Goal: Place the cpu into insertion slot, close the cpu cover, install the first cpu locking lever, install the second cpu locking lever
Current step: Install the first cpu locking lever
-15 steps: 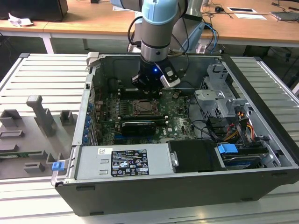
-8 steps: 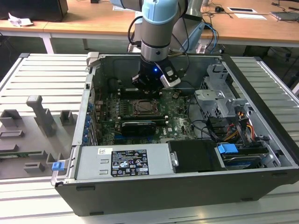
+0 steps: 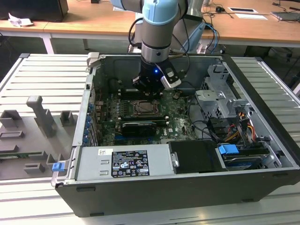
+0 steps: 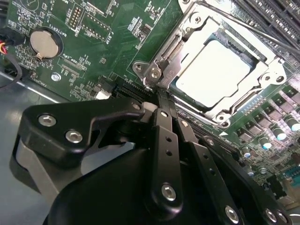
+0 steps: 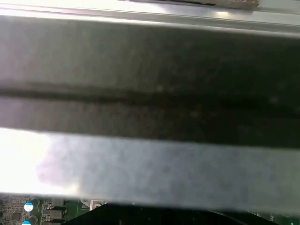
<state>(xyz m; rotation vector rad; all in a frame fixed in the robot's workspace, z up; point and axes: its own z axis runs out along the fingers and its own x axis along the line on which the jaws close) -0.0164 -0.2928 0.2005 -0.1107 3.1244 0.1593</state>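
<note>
In the second wrist view the gripper (image 4: pixel 159 101) fills the lower frame, its black fingers (image 4: pixel 165 136) pressed together with nothing between them, the tips down at the near corner of the socket, likely to work a lever. Just beyond, upper right of the frame, the cpu (image 4: pixel 216 71) lies flat in the insertion slot (image 4: pixel 262 101), and the cpu cover (image 4: pixel 199 26) is folded down around it, so its pale top shows through the cut-out. In the exterior view, the case (image 3: pixel 140 187) lies open, the arm (image 3: pixel 158 33) reaching in from the top centre.
</note>
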